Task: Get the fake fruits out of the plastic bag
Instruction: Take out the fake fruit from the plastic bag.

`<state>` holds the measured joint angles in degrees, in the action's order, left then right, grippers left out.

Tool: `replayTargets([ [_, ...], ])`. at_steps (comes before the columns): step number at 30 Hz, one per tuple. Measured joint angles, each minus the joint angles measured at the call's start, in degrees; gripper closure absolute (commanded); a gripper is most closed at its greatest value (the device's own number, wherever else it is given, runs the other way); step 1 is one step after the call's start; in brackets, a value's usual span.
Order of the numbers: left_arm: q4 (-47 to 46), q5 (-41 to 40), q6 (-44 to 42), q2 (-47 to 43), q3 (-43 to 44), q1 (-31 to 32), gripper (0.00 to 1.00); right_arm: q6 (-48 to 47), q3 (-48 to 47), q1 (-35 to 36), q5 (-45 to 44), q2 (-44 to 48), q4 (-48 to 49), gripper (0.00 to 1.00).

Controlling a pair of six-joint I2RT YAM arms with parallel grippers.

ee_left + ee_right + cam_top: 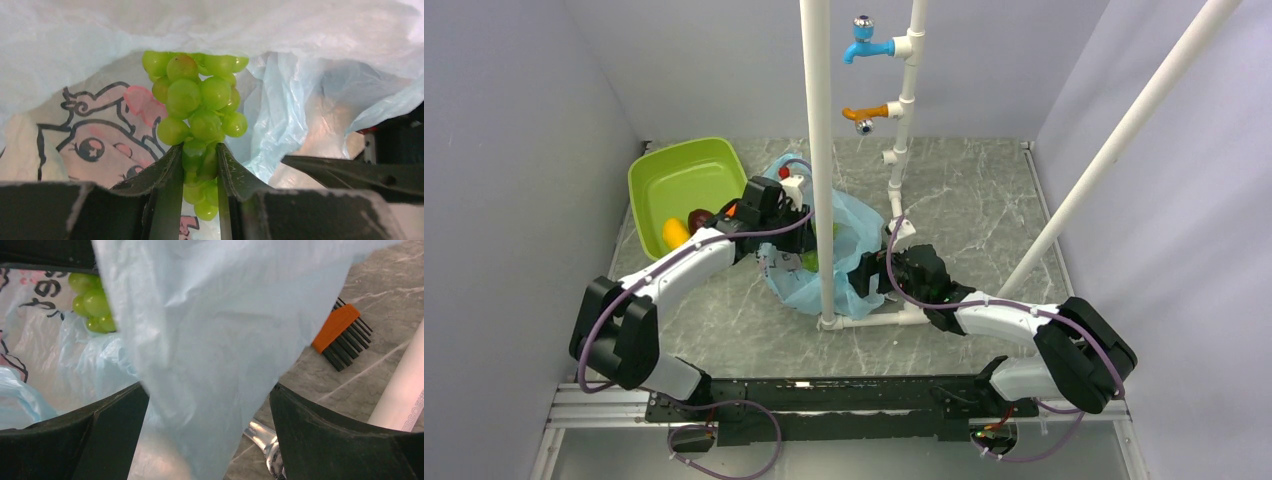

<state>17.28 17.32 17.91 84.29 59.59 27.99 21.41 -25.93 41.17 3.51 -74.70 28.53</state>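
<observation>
Plastic bag (859, 225), 1; grape bunch (200, 107), 1; yellow fruit (675, 233), 1; dark red fruit (699, 218), 1; green tray (679, 175), 1; taps (865, 44), 2; brush (340, 335), 1.

the white upright pipe (821, 150) stands right against the plastic bag (856, 225), blocking its near side. bag film hangs low over the grape bunch (200, 110). the green tray (679, 175) crowds the left; bare counter (974, 190) lies to the right.

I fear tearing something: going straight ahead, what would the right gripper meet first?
The plastic bag: its light-blue film hangs just ahead of the right gripper, between its open fingers; depth is unclear.
</observation>
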Motion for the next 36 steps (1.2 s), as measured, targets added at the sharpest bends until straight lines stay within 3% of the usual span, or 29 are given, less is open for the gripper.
replayTargets([
  [8,-4.35,13.07,6.05,-2.78,-2.01,-3.43,0.92,-0.02,-0.61,0.00,-0.04,-0.42,-0.22,0.08],
  [11,-7.96,19.58,9.11,-2.71,-2.69,-5.35,1.00,0.00,-0.85,0.00,-0.55,-0.52,-0.52,0.08],
  [16,-13.81,30.23,13.60,-2.64,-5.92,-7.87,1.00,0.07,-1.62,0.00,-4.33,-0.66,-3.08,0.08],
  [22,-27.45,41.40,24.63,-2.69,-13.57,-9.09,1.00,0.22,-3.13,0.00,-6.43,-2.14,-5.09,0.08],
  [24,-27.21,42.77,24.92,-3.76,-14.14,-9.11,1.00,0.22,-3.15,0.00,-6.60,-2.21,-5.53,0.08],
  [28,-14.32,35.78,18.21,-10.86,-11.50,-9.64,1.00,0.22,-3.15,0.00,-6.73,-2.21,-5.62,0.08],
  [33,4.52,12.09,9.51,-19.50,-1.57,-10.49,1.00,0.26,-3.15,0.00,-6.67,-2.23,-5.62,0.08],
  [36,10.08,-1.14,6.05,-24.37,-0.46,-10.73,1.00,0.26,-3.15,0.00,-6.69,-2.23,-5.60,0.08],
])
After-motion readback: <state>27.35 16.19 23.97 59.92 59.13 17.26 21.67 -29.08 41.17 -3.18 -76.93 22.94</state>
